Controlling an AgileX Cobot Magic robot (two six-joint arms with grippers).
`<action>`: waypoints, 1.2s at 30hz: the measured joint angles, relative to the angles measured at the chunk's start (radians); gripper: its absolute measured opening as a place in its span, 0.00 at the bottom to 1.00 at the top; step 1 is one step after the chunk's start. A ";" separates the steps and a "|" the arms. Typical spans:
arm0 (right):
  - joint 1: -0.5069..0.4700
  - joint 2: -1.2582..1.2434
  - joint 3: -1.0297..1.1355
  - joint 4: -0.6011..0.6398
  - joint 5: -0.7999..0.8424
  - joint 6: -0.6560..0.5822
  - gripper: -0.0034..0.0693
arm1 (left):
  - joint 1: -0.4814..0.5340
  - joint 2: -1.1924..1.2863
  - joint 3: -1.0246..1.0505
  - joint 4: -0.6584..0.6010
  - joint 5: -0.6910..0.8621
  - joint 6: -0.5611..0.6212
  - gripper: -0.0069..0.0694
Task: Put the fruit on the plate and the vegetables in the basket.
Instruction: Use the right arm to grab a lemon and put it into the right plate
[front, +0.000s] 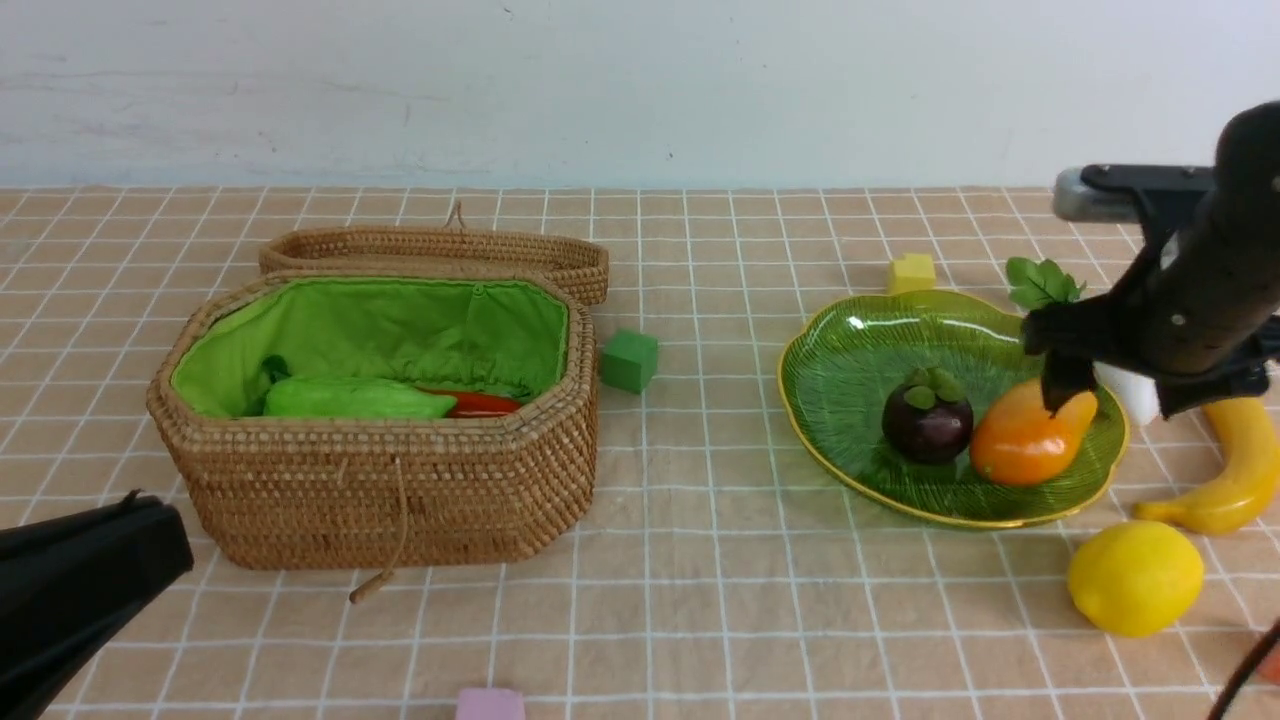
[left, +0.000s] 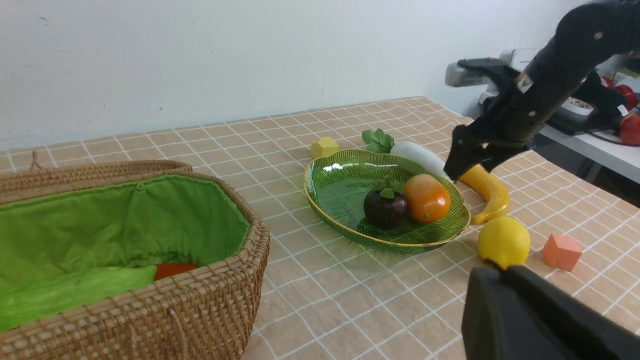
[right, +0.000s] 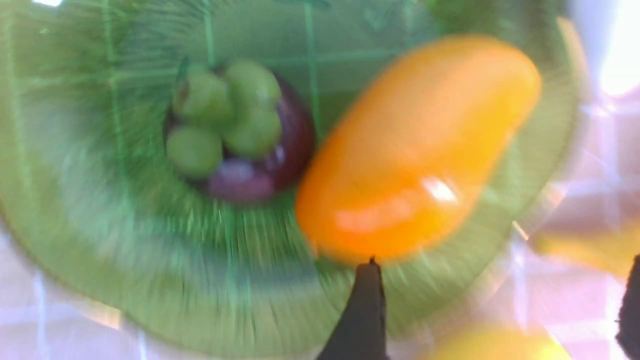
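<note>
at the far left, the left arm (front: 90, 590) reaches in over the near part of the worktop (front: 680, 600); its jaws are pressed together. next comes the wicker basket (front: 400, 490), green cloth inside, with its lid (front: 430, 245) open behind the opening; in the basket lie a wrinkled green vegetable (front: 350, 398) and, farther right, a red-orange piece (front: 470, 403), partly hidden by the rim; a small purple cube (front: 490, 705) sits nearer the robot, cut off by the front view's lower edge; a green cube (front: 630, 361) stands just beside the basket's right side.

farther right, well apart from the basket, is the green leaf-shaped plate (front: 850, 360); a yellow cube (front: 911, 273) sits just behind it; on the plate rest the dark mangosteen (front: 927, 425) and, to its right, the orange mango (front: 1030, 440); a white radish (front: 1128, 392) with green leaves lies beyond the plate's right side, on the worktop, partly hidden; the lemon (front: 1136, 578) lies on the worktop near the plate's near right edge; the right arm (front: 1190, 280) comes in over the plate's right part, its jaws spread and gripping nothing; the banana (front: 1235, 475) lies on the worktop right of the plate; at the far right is a coral cube (left: 562, 251), near the lemon.
</note>
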 joint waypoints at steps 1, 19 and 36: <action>-0.001 -0.035 0.015 -0.006 0.026 0.001 0.86 | 0.000 0.000 0.000 0.000 0.000 0.000 0.07; -0.110 -0.139 0.452 0.171 -0.322 0.261 0.90 | 0.000 0.000 0.000 -0.045 0.058 0.000 0.07; -0.139 0.019 0.433 0.150 -0.439 0.229 0.89 | 0.000 0.000 0.000 -0.048 0.092 0.000 0.07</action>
